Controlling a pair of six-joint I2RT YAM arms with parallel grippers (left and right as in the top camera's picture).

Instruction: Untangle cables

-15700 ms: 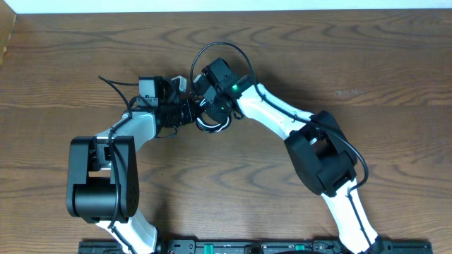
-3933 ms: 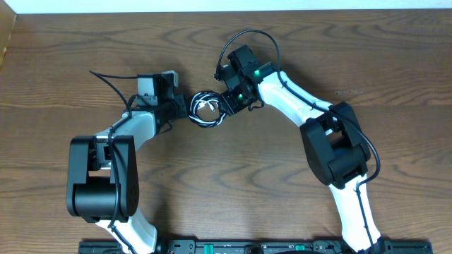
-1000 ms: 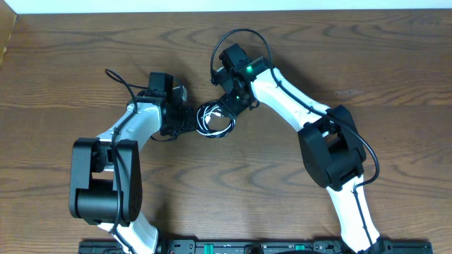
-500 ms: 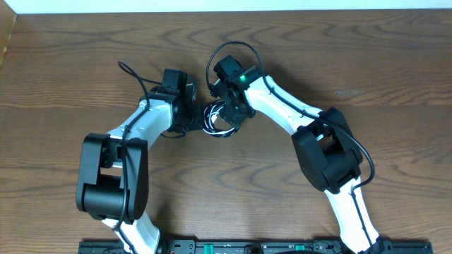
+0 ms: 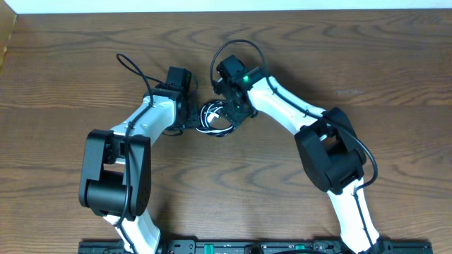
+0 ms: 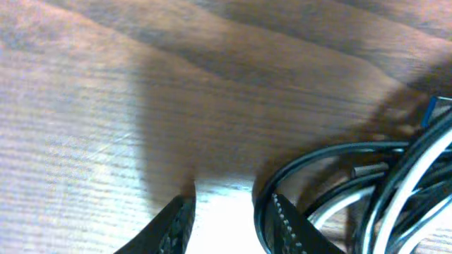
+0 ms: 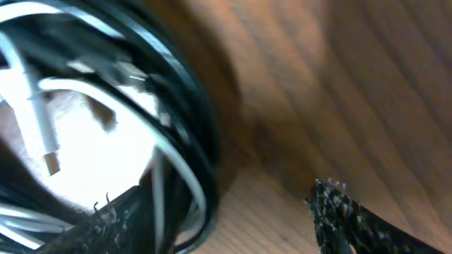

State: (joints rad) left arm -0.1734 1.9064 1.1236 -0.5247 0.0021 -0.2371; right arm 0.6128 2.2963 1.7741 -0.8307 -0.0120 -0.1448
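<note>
Black and white strands remain wound into one coil: the cables lie on the wooden table, a little left of centre, directly between the two grippers.

Change just completed: over the last second the left arm has swung right, keeping the left gripper at the coil's left edge. The right gripper has held its station at the coil's right edge. The coil itself has barely shifted.

End effector state:
- Left gripper: jaws partly apart, gripping nothing. Bare table shows between them. The outer loop of the black cable rests against the finger on the right of the wrist view.
- Right gripper: jaws wide apart, gripping nothing. The coil edge, black cable and white cable together, sits close to one finger.

Meaning for the task: both grippers are now placed to take opposite sides of the coil, but no strand is separated yet. Untangling appears to be at an early stage.

Difference from the earliest frame: at that time both grippers were bunched directly over the coil, hiding most of it. They now flank it, and its loops show plainly from overhead.
</note>
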